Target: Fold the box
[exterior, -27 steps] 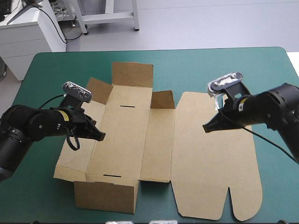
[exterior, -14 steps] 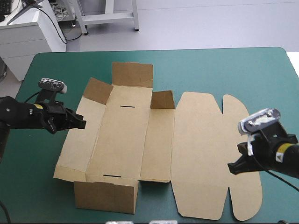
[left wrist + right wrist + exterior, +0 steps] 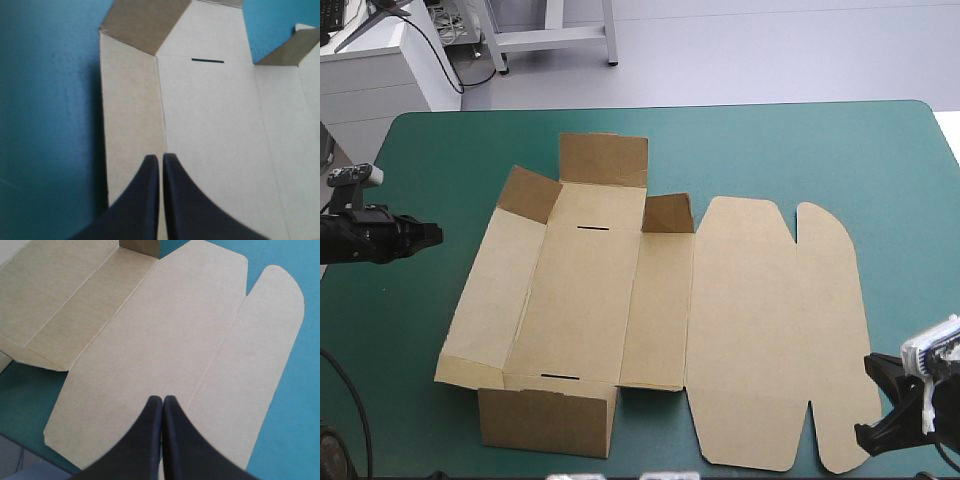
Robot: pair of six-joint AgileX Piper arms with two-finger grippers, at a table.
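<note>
The brown box (image 3: pixel 620 300) lies mostly flat in the middle of the teal-green table. Its front end wall (image 3: pixel 548 420) and far end wall (image 3: pixel 604 158) stand up, with small flaps raised at the far corners. The lid (image 3: pixel 770 330) lies flat to the right. My left gripper (image 3: pixel 432 235) is shut and hangs off the box's left side, over bare table. In the left wrist view the shut fingers (image 3: pixel 160 162) point across the box (image 3: pixel 210 125). My right gripper (image 3: pixel 865 435) is shut at the table's front right corner, beside the lid's edge. Its fingers (image 3: pixel 163 402) point over the lid (image 3: pixel 170 350).
A white cabinet (image 3: pixel 380 75) stands beyond the table's far left corner. Bare teal-green cover (image 3: pixel 800 150) lies beyond and to the right of the box.
Both arms have pulled back from over the box. The left one went out to the left table edge, the right one down to the front right corner. The box has not moved.
</note>
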